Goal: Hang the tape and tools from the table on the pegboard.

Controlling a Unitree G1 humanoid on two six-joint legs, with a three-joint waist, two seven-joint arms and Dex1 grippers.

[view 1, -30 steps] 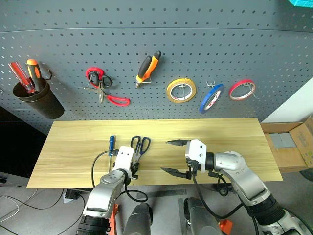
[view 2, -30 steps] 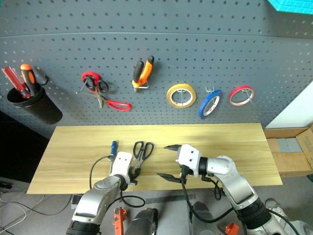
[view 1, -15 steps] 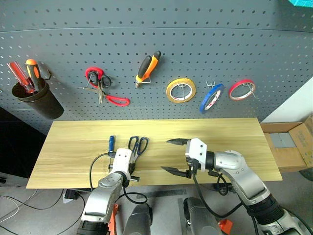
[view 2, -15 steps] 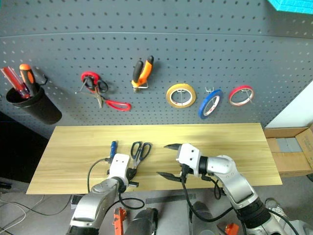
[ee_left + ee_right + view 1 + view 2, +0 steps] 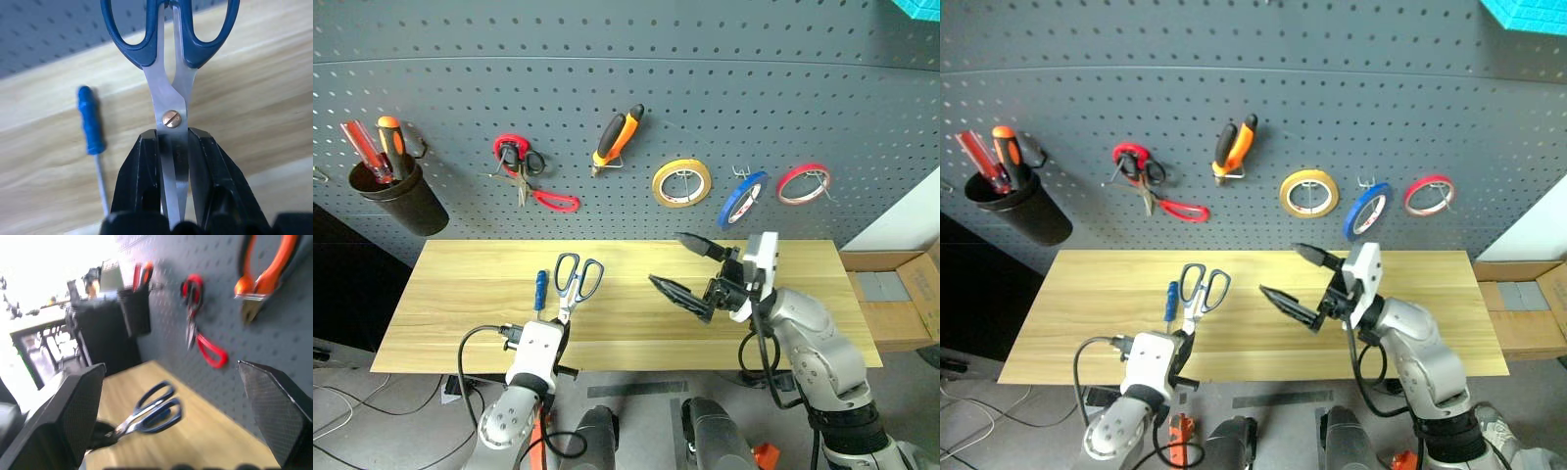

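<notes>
The left hand [image 5: 172,147] is clamped on the blades of the blue-handled scissors [image 5: 570,284], handles pointing away, over the near left of the worktop [image 5: 460,294]. The blue screwdriver [image 5: 539,291] lies just left. The right hand [image 5: 690,264] hovers spread wide, empty, below the pegboard [image 5: 626,108]

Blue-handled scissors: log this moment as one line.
left gripper: shut on blue-handled scissors by blades | right gripper: open, empty | blue-handled screwdriver: on table

Grained matt wooden table [image 5: 460,294], shiny metal-bladed scissors [image 5: 171,98], perforated matt pegboard [image 5: 607,59]
</notes>
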